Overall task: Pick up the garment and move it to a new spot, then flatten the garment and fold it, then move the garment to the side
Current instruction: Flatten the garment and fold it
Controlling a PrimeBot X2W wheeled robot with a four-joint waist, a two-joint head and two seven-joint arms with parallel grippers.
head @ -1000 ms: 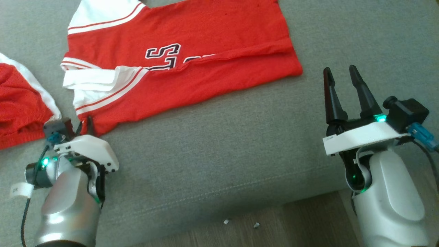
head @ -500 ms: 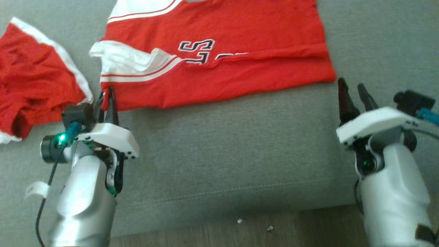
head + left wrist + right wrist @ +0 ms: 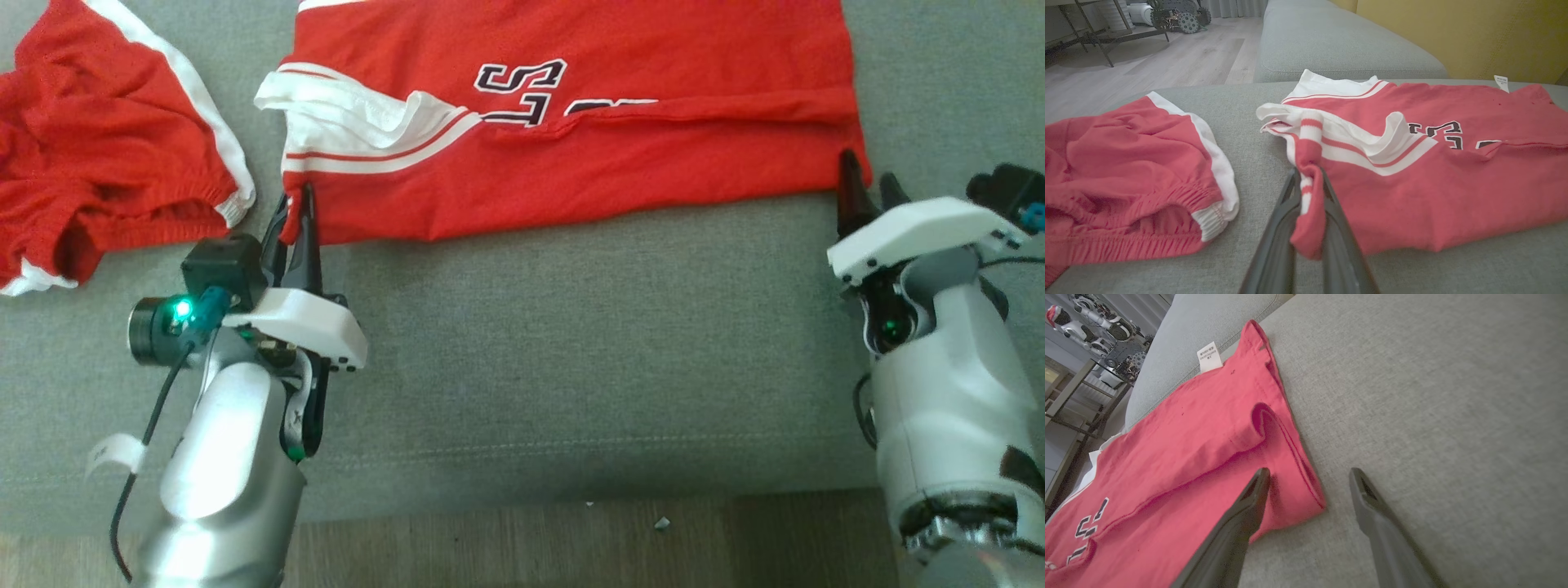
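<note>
The garment is a red jersey (image 3: pixel 571 163) with white striped trim and black letters, spread across the grey sofa seat. My left gripper (image 3: pixel 304 204) is shut on its near left corner. In the left wrist view the striped edge is bunched between the tips of the left gripper (image 3: pixel 1309 179), with the rest of the jersey (image 3: pixel 1453 183) stretching right. My right gripper (image 3: pixel 867 173) is open at the near right corner. In the right wrist view the right gripper (image 3: pixel 1309 473) straddles that corner of the jersey (image 3: pixel 1188 457), one finger over the fabric and the other over bare cushion.
Red shorts (image 3: pixel 106 155) with white trim lie crumpled to the left of the jersey, also in the left wrist view as shorts (image 3: pixel 1126 183). The grey seat cushion (image 3: pixel 571 351) ends at a front edge above wooden floor (image 3: pixel 531 547). A yellow backrest (image 3: pixel 1453 32) rises behind.
The head camera has shifted, so the whole scene sits further right and higher. My right gripper has come up to the jersey's near right corner. The left gripper keeps its hold.
</note>
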